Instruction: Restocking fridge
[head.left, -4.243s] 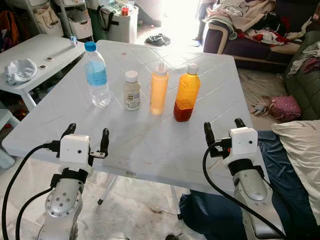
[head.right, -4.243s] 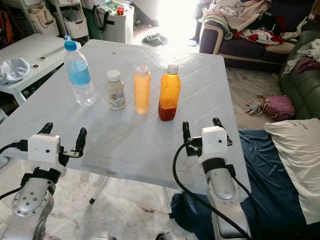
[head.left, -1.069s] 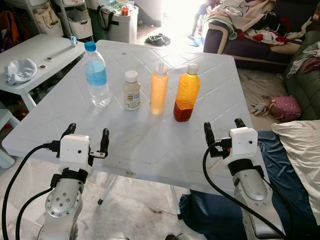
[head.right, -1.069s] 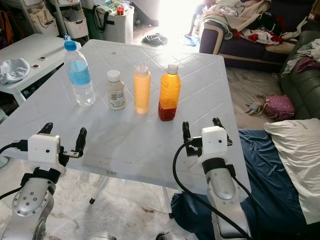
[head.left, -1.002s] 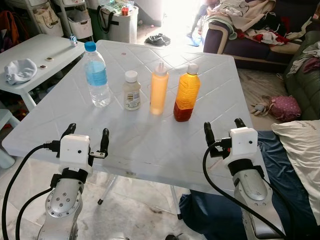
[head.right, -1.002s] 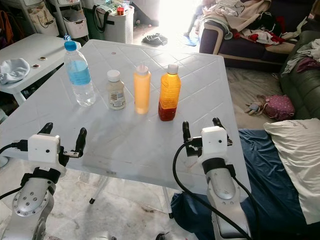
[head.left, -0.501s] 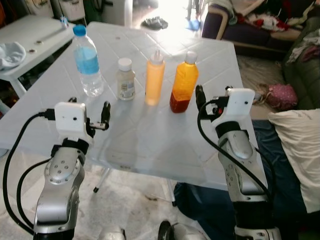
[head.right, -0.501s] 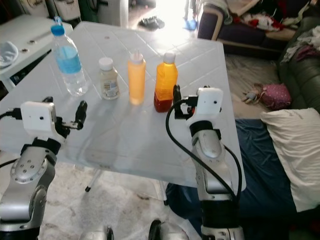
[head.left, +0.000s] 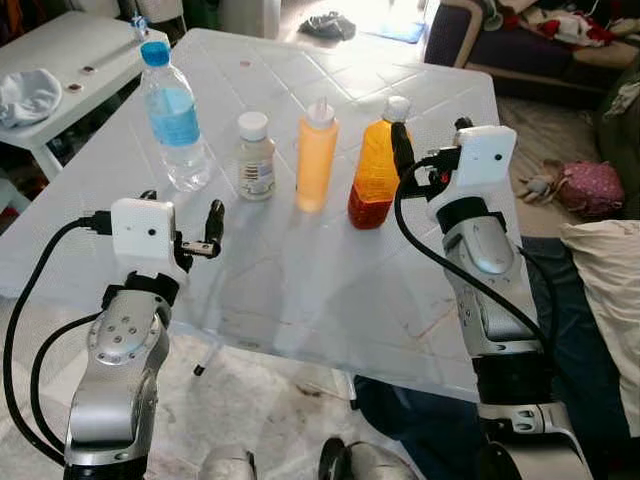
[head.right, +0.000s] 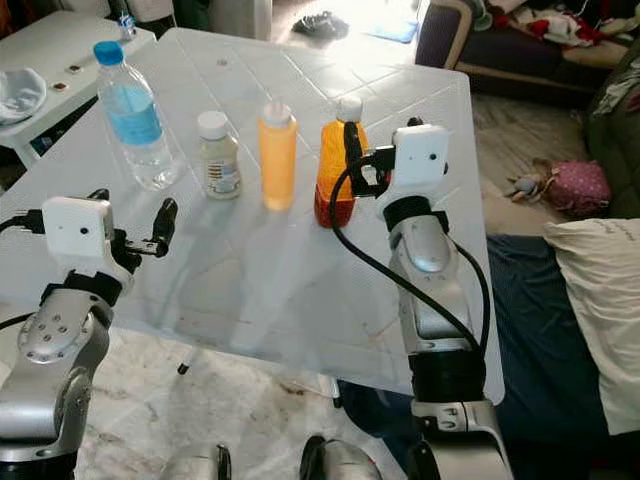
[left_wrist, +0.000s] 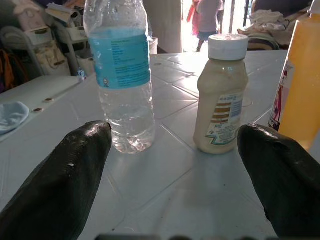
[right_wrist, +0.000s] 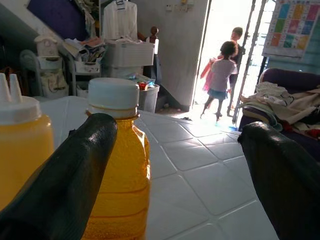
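A white plastic surface (head.left: 300, 290) with a diamond-grid pattern carries four containers in a row across its middle. Beside it on the robot's left stands a second, lower white table (head.left: 70, 45) with a crumpled white cloth (head.left: 28, 95) on it.

Largest of the row is the water bottle (head.left: 175, 120) at the left end: clear, ribbed, with a blue cap and blue label. At the right end stands the juice bottle (head.left: 375, 180), amber with a darker red-brown layer at the bottom and a white screw cap. Left of it is the squeeze bottle (head.left: 316, 158), orange-yellow, with a pale pointed nozzle. Smallest is the jar (head.left: 254, 158), cream-coloured with a white lid and a printed label, between the water bottle and the squeeze bottle. All four stand upright and apart from one another.

The right claw (head.right: 385, 150) is raised at the juice bottle's neck, its fingers spread wide and gripping nothing; one finger (right_wrist: 65, 175) lies just before the bottle, the other well off to the side. The left claw (head.left: 180, 230) hovers low over the near surface, fingers wide apart and empty, pointed toward the water bottle and jar.
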